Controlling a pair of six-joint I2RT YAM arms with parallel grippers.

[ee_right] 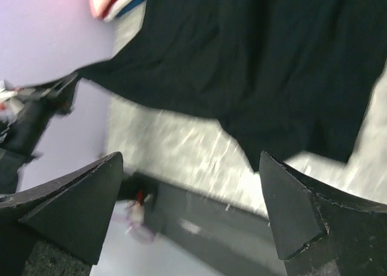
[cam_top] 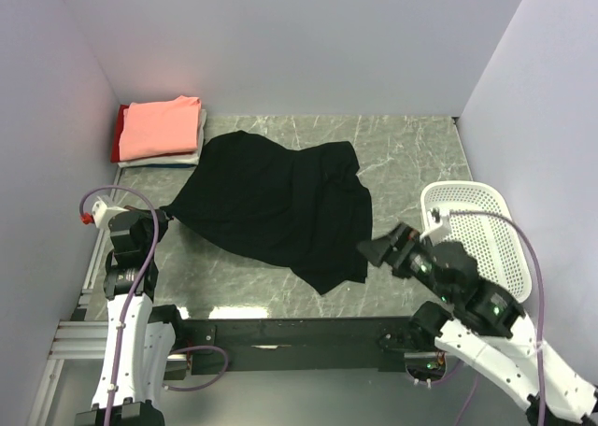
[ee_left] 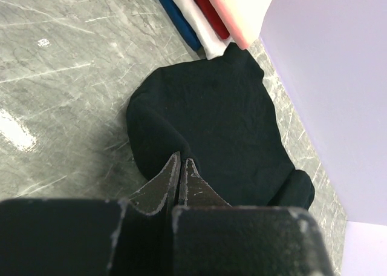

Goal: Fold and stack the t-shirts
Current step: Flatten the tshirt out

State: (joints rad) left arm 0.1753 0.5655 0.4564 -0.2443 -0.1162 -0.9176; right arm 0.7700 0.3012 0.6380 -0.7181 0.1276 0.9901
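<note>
The large black t-shirt (cam_top: 276, 202) lies spread and rumpled across the middle of the table. My left gripper (cam_top: 165, 213) is shut on the shirt's left edge; in the left wrist view the black cloth (ee_left: 217, 118) runs away from my closed fingertips (ee_left: 181, 161). My right gripper (cam_top: 371, 251) is open and empty just right of the shirt's near right corner; the right wrist view shows the shirt (ee_right: 242, 64) beyond its spread fingers (ee_right: 284, 203). A stack of folded shirts, salmon-pink (cam_top: 161, 127) on top of white and red ones, sits at the back left corner.
A white plastic mesh basket (cam_top: 476, 216) stands at the right edge of the table, close behind my right arm. Lilac walls close in the left, back and right sides. The folded stack (ee_left: 217, 9) shows at the top of the left wrist view.
</note>
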